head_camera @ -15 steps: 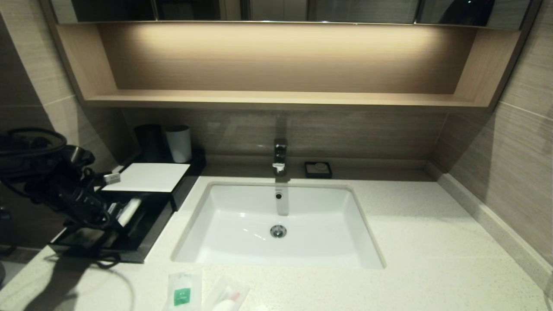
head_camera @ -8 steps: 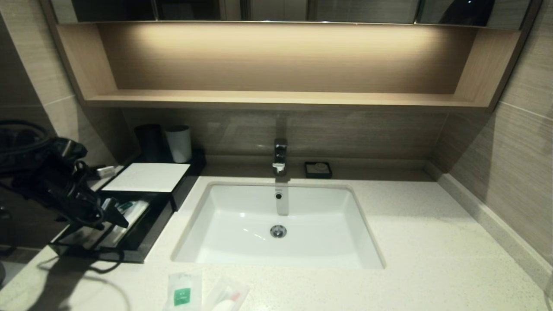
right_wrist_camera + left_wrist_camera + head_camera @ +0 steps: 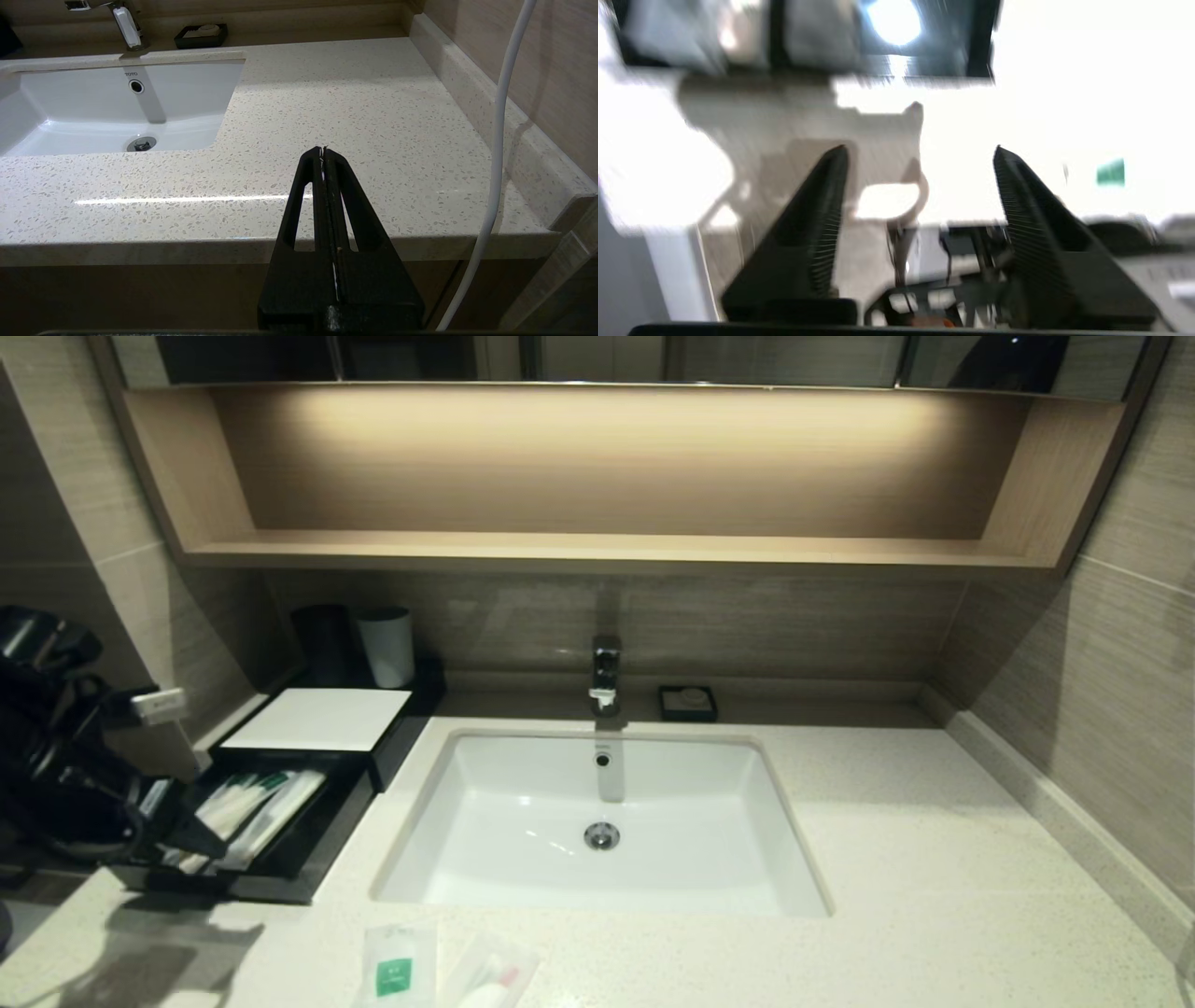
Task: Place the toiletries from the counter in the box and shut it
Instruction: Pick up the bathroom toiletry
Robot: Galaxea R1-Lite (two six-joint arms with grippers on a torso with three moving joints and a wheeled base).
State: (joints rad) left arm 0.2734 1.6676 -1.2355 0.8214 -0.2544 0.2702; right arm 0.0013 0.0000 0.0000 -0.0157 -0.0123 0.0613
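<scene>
Toothbrush packs (image 3: 247,807) lie lengthwise in the box's open drawer (image 3: 308,845), ends toward the wall, left pincer (image 3: 920,154) released and empty beside it, right pincer (image 3: 323,149) clenched.

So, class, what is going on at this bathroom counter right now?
The left gripper, open and empty, is at the counter's left end beside the box's open drawer, where wrapped toothbrush packs lie. A green-label sachet and a pink-marked packet wait on the counter. The right gripper is parked, shut.
</scene>
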